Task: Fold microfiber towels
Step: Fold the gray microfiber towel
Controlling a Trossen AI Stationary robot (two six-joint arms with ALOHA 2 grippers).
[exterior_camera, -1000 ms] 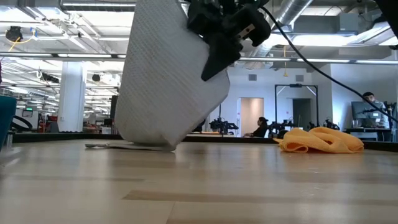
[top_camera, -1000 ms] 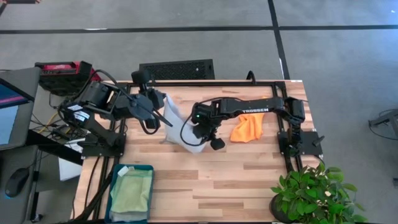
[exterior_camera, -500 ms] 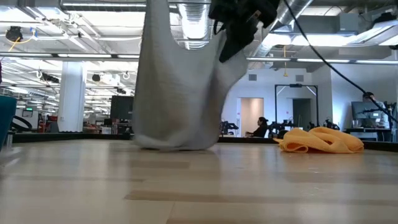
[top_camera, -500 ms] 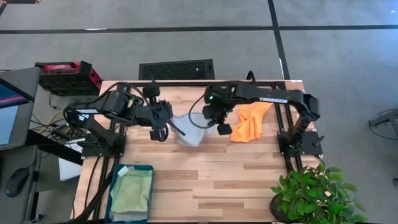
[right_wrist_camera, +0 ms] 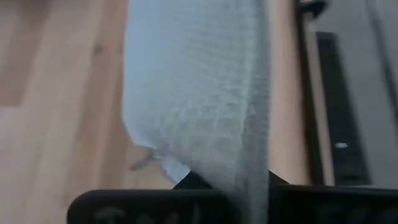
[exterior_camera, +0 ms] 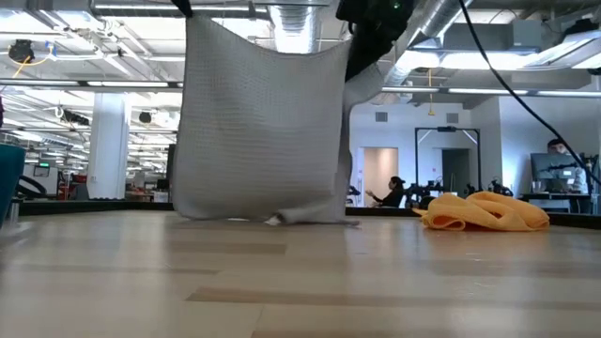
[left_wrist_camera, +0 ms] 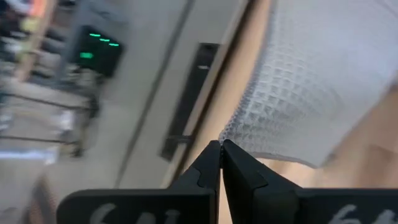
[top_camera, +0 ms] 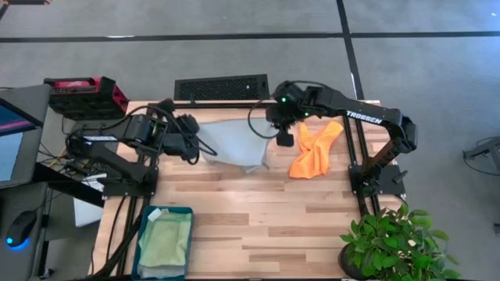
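Observation:
A pale grey-blue microfiber towel (top_camera: 238, 147) hangs as a spread sheet between my two grippers at the table's far middle. Its lower edge (exterior_camera: 268, 218) touches the table. My left gripper (top_camera: 205, 150) is shut on its left upper corner, and my right gripper (top_camera: 281, 139) is shut on its right upper corner. A bright orange towel (top_camera: 312, 150) lies crumpled on the table just right of my right gripper. A light green towel (top_camera: 166, 243) lies in the teal bin (top_camera: 143, 234) at the near left. My left gripper pinches the towel's upper left corner (left_wrist_camera: 232, 129) between its two fingertips, slanting down from the table's left. The towel hangs below, with its lower edge on the table. My right gripper is shut on the towel's upper right corner (exterior_camera: 349, 58), slanting down from the right. In the right wrist view the cloth (right_wrist_camera: 249, 165) drapes over the fingers and hides the place of contact. The top edge between the grippers sags only a little.
A black grille-like bar (top_camera: 221, 87) lies beyond the table's far edge and a red device (top_camera: 82, 92) at the far left. A potted plant (top_camera: 391, 243) stands at the near right corner. Bare wood (top_camera: 266, 226) fills the table's near half.
My right gripper has risen and gone toward the table's far right, turning as it went. My left gripper has sunk a little. The towel, which hung bunched between them, is now spread out into a flat sheet, its lower edge still on the table.

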